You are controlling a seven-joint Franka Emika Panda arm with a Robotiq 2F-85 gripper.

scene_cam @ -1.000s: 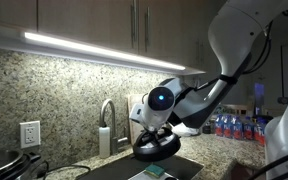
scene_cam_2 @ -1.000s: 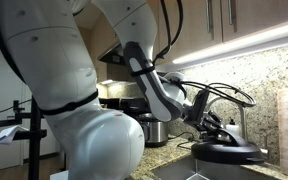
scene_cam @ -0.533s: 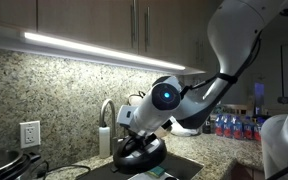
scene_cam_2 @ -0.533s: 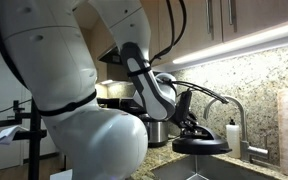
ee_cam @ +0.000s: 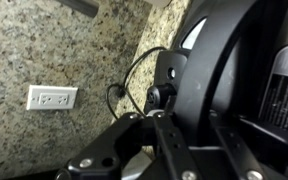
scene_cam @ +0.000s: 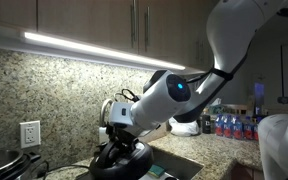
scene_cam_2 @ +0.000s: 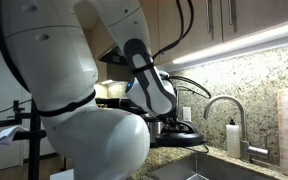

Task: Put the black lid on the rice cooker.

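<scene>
1. Gripper state: the gripper (scene_cam: pixel 118 150) is clamped on the black lid (scene_cam: pixel 120 164) at its top centre. The lid hangs beneath it, low over the counter. The wrist view shows the two fingers at the bottom of the picture, and the clamp is judged from the lid hanging off the tool.
2. Lid position: in an exterior view the black lid (scene_cam_2: pixel 183 131) sits low and just beside the rice cooker (scene_cam_2: pixel 156 130). It is on the cooker side of the sink (scene_cam_2: pixel 219 165).
3. Cooker position: the rice cooker stands on the counter, largely hidden behind the arm. Its open top is visible at the lower left of one exterior view.
4. Wrist view: dark curved surfaces fill the right of the picture, with the wall outlet (ee_cam: pixel 52 97) at the left. This view does not show how the lid lines up with the cooker.
5. Done, as judged: the lid is in the grip and close to the cooker.
6. Not determinable: whether the lid edge overlaps or touches the cooker rim.
7. Left, as judged, 4 steps:
   - Centre the lid over the pot.
   - Lower it until it seats.
   - Open the fingers.
   - Lift the arm clear.
</scene>
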